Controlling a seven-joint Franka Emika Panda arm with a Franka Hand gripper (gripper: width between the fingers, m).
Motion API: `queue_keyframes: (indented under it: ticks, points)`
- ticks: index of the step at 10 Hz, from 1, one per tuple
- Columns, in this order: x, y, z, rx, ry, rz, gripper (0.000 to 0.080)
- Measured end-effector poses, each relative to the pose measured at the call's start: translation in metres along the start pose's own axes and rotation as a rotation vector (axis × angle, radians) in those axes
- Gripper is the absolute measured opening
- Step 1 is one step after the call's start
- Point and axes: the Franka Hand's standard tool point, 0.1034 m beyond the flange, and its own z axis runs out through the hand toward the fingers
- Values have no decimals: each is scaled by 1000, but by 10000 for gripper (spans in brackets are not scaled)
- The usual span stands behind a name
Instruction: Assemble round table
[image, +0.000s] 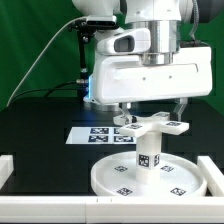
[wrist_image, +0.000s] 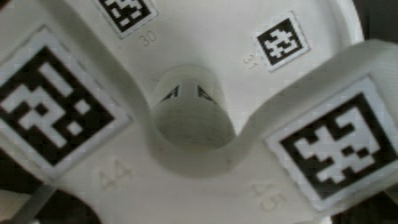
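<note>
Now pincer (image: 150, 115) is open around foot piece (image: 152, 125) atop leg (image: 147, 153).

Marker board (image: 92, 133) on black table (image: 40, 125)

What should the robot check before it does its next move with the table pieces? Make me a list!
1. Leg stands upright in the middle of the round disc: ok.
2. Foot piece sits level on top of the leg: ok in the exterior view; whether it is fully seated, cannot tell.
3. Gripper is centred over the foot piece: ok, the wrist view looks straight down on its hub.
4. Gripper has a firm hold on the foot piece: not ok, the gripper is open.
5. Disc lies flat on the table: ok.
6. Marker board is clear of the parts: ok.
</note>
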Motion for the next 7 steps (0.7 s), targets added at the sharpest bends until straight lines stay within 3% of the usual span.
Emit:
queue_keyframes:
  ticks: [3, 4, 7]
  points:
    - [2, 1, -1, 2, -3, 39, 622]
    - [2, 4, -2, 1, -1, 63, 443]
    - [2, 4, -1, 2, -2, 304, 439]
